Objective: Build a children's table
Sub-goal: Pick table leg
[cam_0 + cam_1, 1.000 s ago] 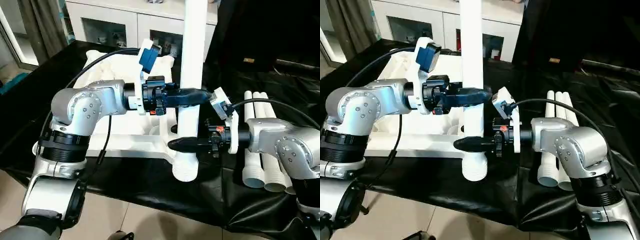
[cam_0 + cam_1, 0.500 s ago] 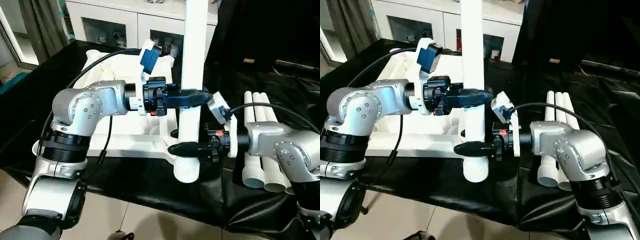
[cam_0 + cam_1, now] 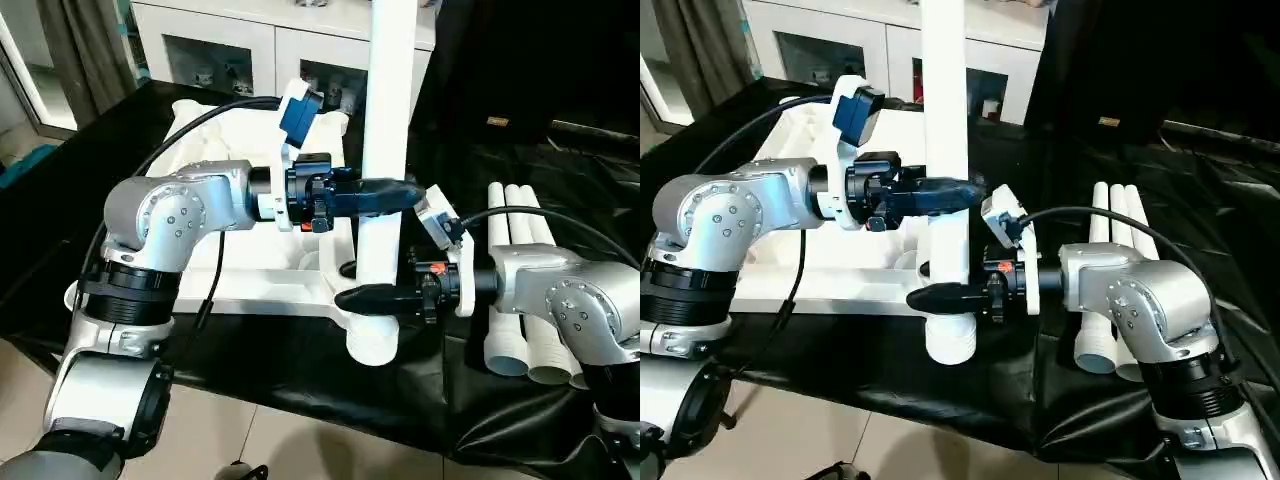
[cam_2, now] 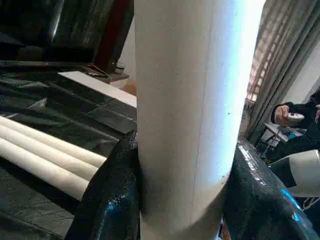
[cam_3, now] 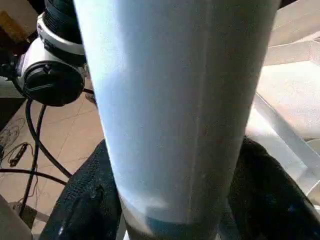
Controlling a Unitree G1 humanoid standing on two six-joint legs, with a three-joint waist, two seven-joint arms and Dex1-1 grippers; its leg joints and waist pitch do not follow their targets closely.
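Tabletop (image 3: 240, 275), white and square, is seen lying underside up on the black-draped counter (image 3: 300, 375) toward the left, with a white glass-doored cabinet (image 3: 270, 45) behind it. Over it, the left gripper (image 3: 395, 192) is reached across to an upright white leg (image 3: 385, 150), its jaws closed around the tube partway up; in the left wrist view a dark finger (image 4: 107, 195) is pressed against each side of the leg. Lower down, the right gripper (image 3: 365, 297) is brought in from the right, just above the leg's flared lower end, with its jaws set around the tube; whether it is gripped tightly there cannot be told. Three spare legs (image 3: 525, 290) are laid side by side on the counter at the far right.

The step in hand is judged to be the seating of the first leg into the tabletop's near corner socket. Next, the leg would need to be held plumb over the socket and pressed or twisted straight down, the right grip closed firmly so it is not tilted while the left gripper opens to take a new hold.
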